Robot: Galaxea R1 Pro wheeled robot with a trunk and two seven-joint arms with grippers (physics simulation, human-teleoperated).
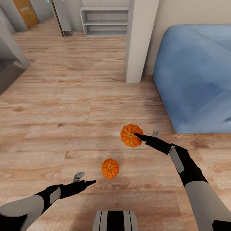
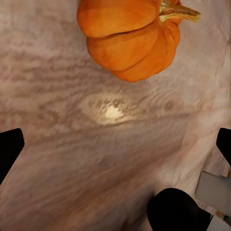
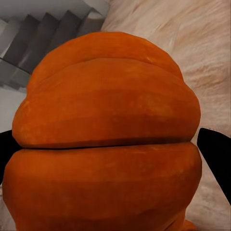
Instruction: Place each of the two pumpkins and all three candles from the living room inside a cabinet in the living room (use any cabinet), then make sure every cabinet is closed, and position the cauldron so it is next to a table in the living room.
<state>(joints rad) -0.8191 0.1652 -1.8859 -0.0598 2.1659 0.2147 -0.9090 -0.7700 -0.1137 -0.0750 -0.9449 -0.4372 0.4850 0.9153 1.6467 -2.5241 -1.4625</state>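
- Over on the left side of the wooden floor (image 1: pixel 64 106), the left gripper (image 1: pixel 84 180) hovers low, its fingers spread wide and holding nothing; the left wrist view shows the dark tips far apart with bare boards between them.
- Just beyond those fingers lies the nearer pumpkin (image 1: pixel 110 168), resting on the floor and apart from the gripper. The arm looks poised to reach for it, judging by how the pumpkin sits ahead of the open fingers.
- Farther on and to the right, the second pumpkin (image 1: pixel 131 135) is bracketed by the right gripper (image 1: pixel 148 134). In the right wrist view it bulges between the two dark fingers (image 3: pixel 215 147), which sit at its flanks; they look closed on it, probably so it can be carried to a cabinet.
- At the far right stands a blue bed or sofa (image 1: pixel 195 77).
- Count: two pumpkins, two grippers. Both pumpkins are out on the floor area, not yet stowed.
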